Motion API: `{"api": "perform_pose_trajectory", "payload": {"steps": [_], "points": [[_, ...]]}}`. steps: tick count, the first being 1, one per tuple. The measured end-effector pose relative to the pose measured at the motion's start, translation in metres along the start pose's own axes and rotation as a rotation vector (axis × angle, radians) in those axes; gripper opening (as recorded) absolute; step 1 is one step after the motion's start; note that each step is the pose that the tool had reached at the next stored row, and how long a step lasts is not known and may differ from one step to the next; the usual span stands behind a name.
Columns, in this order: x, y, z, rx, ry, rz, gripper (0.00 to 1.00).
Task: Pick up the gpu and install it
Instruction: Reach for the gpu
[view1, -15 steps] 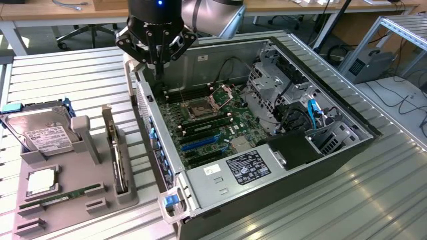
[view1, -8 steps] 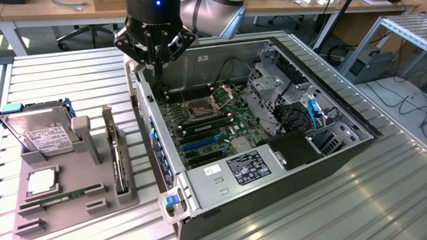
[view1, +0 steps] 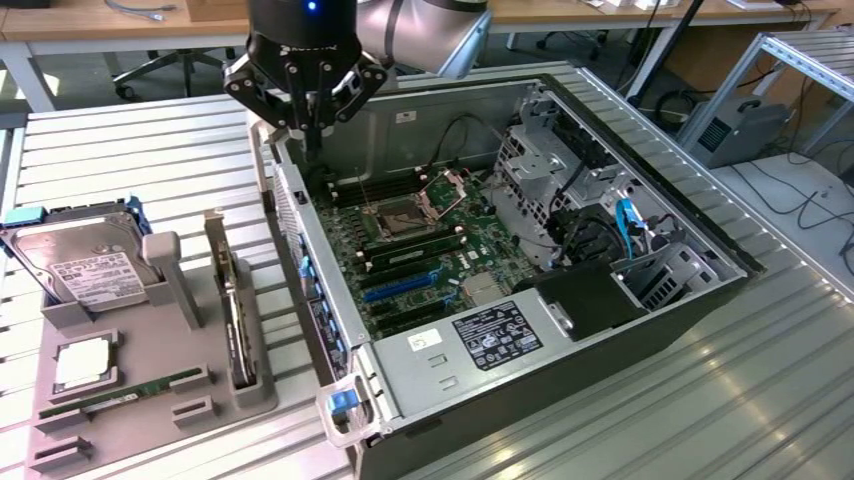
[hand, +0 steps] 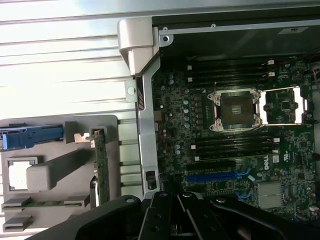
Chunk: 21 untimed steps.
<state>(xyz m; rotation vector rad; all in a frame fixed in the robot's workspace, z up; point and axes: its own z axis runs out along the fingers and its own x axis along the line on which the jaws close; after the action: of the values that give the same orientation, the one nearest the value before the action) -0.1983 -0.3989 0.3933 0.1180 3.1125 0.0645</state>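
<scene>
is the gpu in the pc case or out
Out: the gpu stands on edge in the grey holder beside the open case.

Gripper (view1: 310, 125): black.
Graphics card (view1: 238, 320): green board edge, silver end bracket.
Hard drive (view1: 87, 265): silver, white label with dark print.
Memory stick (view1: 120, 393): green.
Tray (view1: 147, 420): plain grey.
Computer case (view1: 400, 370): silver-grey walls, black trim.
Main board (view1: 427, 250): dark green, with blue and black slots.
Cable (view1: 627, 222) inside the case: bright blue.
Table (view1: 694, 400): pale metal, ribbed in parallel stripes.
</scene>
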Motion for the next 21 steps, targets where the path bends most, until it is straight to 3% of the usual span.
{"api": "perform_pose_trajectory", "payload": {"steps": [21], "points": [[0.011, -0.0009, -0.0003, 0.0009, -0.0001, 0.000, 0.11]]}}
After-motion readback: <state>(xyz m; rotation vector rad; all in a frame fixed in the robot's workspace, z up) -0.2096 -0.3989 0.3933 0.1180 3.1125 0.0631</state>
